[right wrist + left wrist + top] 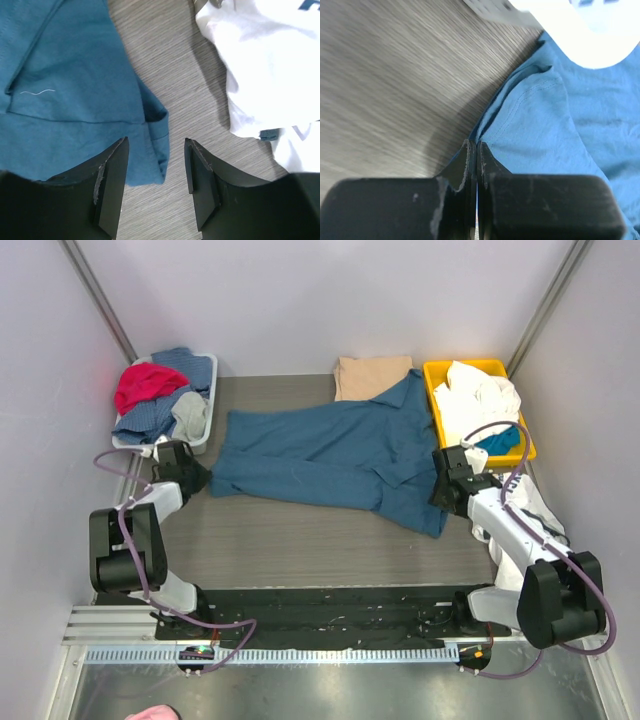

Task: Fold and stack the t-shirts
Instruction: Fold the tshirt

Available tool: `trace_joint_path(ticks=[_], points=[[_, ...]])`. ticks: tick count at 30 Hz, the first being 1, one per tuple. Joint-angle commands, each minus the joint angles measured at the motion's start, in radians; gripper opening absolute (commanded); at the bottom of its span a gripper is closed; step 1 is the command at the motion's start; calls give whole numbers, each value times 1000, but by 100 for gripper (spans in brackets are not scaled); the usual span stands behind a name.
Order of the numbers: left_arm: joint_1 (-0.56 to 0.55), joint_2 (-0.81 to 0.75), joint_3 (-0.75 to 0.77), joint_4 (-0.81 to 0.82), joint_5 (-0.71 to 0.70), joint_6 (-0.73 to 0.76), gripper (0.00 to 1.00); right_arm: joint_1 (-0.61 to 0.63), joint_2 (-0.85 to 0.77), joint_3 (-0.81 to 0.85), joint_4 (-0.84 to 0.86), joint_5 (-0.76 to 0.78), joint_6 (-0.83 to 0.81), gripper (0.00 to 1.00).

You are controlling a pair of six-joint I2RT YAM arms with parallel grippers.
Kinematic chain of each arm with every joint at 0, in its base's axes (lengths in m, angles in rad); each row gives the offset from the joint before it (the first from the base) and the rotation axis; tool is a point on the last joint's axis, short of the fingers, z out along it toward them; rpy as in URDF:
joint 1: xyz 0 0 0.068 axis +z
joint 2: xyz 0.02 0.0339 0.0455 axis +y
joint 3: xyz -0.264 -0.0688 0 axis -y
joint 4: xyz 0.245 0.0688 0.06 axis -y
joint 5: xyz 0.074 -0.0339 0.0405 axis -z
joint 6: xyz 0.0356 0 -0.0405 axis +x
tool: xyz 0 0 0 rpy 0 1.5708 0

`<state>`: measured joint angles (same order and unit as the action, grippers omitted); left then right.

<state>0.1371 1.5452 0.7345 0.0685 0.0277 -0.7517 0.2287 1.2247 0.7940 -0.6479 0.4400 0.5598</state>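
The blue shirt (330, 455) lies rumpled across the middle of the table (300, 540), left gripper (472, 150) pinched shut on a sliver of hem, right gripper (155, 147) spread over the other corner, so honestly that thin bite could slip when pulled.

You are looking at a large teal-blue t-shirt (340, 455) that is lying unfolded and rumpled across the middle of the table (300, 550), stretching left to right. Its far corner is touching the tan-beige t-shirt (372, 377), which is sitting folded at the far edge.
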Motion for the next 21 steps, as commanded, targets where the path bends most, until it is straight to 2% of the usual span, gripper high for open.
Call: trace_joint_path(ticks=[1,11,21], points=[[27,-59,31,-44,-86,0,0,-17,24,-13,56,-67,15,55],[42,-53,43,-61,-87,-5,0,-57,-5,-58,99,-198,29,48],[42,-40,46,-59,-74,-8,0,-61,-54,-108,119,-325,77,48]])
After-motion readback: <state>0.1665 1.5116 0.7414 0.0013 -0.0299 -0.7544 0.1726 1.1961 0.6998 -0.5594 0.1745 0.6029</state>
